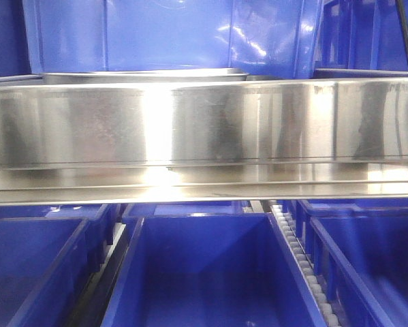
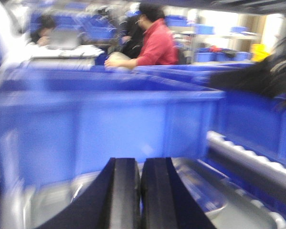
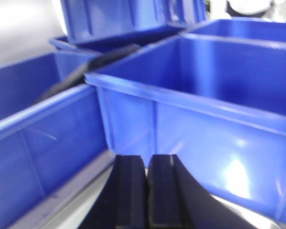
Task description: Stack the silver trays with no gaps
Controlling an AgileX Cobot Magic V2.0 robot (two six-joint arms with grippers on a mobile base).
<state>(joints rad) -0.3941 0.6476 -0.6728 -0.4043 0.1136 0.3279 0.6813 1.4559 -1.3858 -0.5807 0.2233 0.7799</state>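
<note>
The left gripper (image 2: 140,191) has its jaws pressed together, empty, above one of the silver trays (image 2: 200,191), which lies just beyond them by a blue crate (image 2: 109,129) (the view is blurred). The right gripper (image 3: 146,191) is likewise closed on nothing, among crates. To stack well, I judge each arm should spread its jaws, take opposite rims, and lower the tray level.
</note>
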